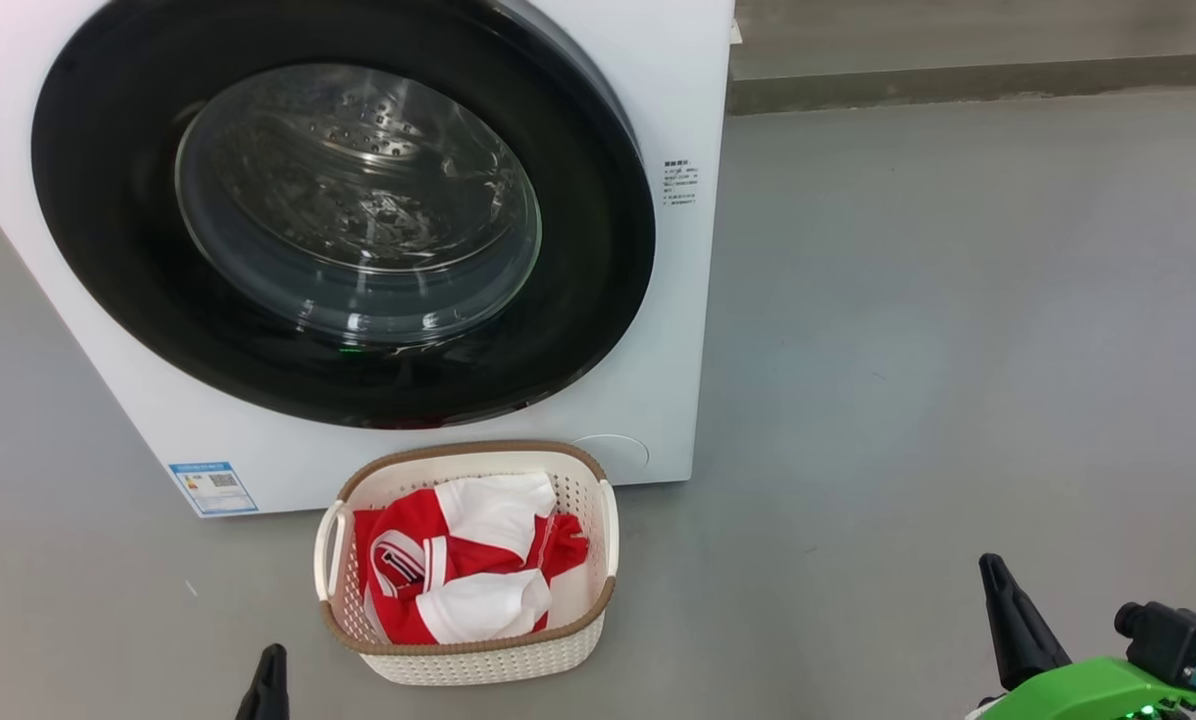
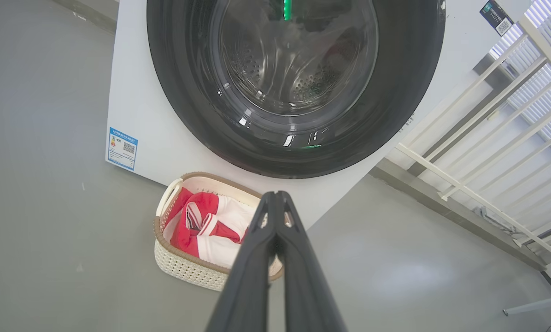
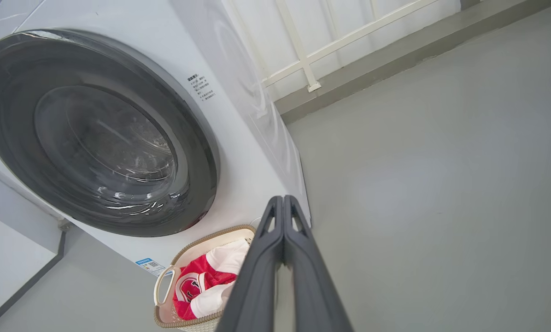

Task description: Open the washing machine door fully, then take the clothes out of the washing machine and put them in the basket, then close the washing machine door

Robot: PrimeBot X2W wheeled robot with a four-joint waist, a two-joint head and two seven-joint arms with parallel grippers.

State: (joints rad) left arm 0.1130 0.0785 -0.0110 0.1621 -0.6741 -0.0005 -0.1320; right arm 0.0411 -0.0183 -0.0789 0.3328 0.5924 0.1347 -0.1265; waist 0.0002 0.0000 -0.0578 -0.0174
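The white washing machine (image 1: 648,400) stands ahead with its round black-rimmed door (image 1: 343,215) flat against the front, the steel drum showing through the glass. Red and white clothes (image 1: 468,565) lie in the cream basket (image 1: 478,660) on the floor before it. My left gripper (image 1: 268,670) is shut and empty at the bottom, left of the basket. My right gripper (image 1: 998,590) is shut and empty at the lower right. The wrist views show each pair of fingers pressed together, the left gripper (image 2: 275,196) and the right gripper (image 3: 283,199), with the door (image 2: 298,87) (image 3: 96,133) and the basket (image 2: 183,269) (image 3: 165,288) beyond.
Grey floor (image 1: 958,350) spreads to the right of the machine. A low grey kerb (image 1: 978,80) runs along the back. A white railing (image 2: 487,138) stands beside the machine. A blue label (image 1: 213,487) sits low on the machine's front.
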